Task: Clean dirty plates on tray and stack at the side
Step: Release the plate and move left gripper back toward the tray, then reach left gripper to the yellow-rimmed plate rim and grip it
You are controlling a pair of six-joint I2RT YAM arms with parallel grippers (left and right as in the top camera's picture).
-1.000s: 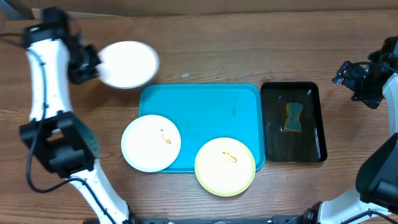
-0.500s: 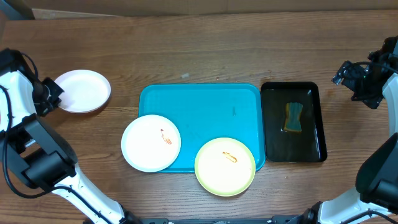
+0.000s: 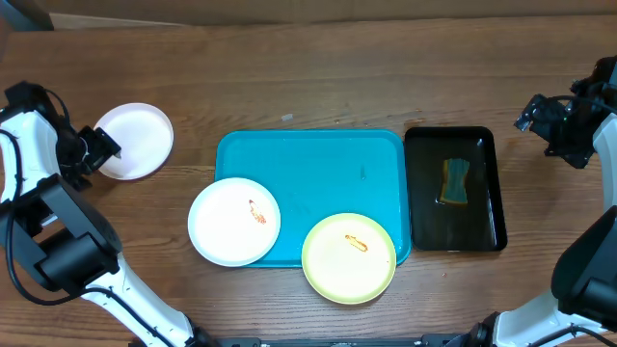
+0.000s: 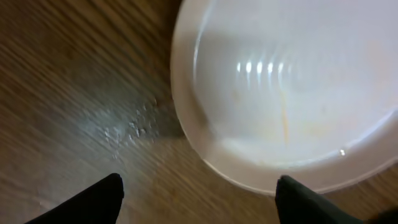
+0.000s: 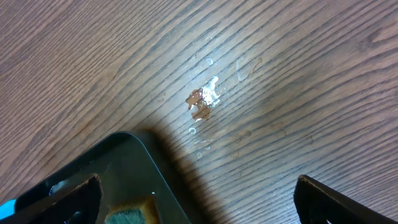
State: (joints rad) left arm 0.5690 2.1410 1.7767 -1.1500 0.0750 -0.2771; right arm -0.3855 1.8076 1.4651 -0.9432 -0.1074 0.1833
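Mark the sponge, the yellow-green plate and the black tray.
sponge [image 3: 455, 182]: overhead view, its middle.
yellow-green plate [image 3: 347, 267]: overhead view, centre, just off the smear.
black tray [image 3: 453, 227]: overhead view, bare floor beside the sponge.

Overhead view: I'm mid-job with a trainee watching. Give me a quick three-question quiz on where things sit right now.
1. True or false: the yellow-green plate lies wholly inside the turquoise tray.
2. Where is the sponge? A: on the turquoise tray. B: in the black tray. C: on the bare table.
3. How many plates sit entirely off the turquoise tray?

Key:
1. False. It overhangs the tray's near edge.
2. B.
3. One, the white plate at the left.
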